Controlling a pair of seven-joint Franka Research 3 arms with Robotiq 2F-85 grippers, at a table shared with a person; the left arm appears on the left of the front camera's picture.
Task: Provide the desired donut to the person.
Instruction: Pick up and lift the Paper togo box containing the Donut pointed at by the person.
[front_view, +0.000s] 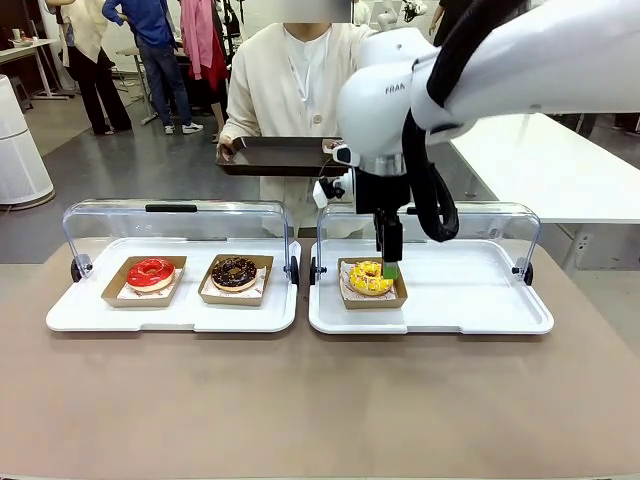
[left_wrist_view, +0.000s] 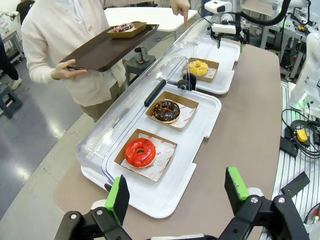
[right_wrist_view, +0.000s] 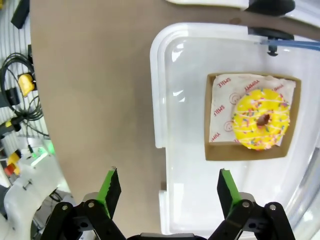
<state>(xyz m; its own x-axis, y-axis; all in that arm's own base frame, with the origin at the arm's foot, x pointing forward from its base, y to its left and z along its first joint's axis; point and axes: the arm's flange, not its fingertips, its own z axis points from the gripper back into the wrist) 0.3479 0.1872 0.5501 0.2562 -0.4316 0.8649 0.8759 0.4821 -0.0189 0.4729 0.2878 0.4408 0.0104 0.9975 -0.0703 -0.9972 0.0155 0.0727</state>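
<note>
The person in a cream cardigan stands across the table holding a dark serving tray with a boxed chocolate donut on it. Their other hand points down toward the yellow sprinkled donut in its cardboard box on the right white tray. My right gripper hangs open just above that donut's right edge; in the right wrist view the right gripper stands off to one side of the donut. My left gripper is open and holds nothing, hovering short of the left white tray.
The left white tray carries a red glazed donut and a chocolate donut, each in a cardboard box. Clear hinged lids stand raised at the back of both trays. The brown tabletop stretches in front. Bystanders stand far behind.
</note>
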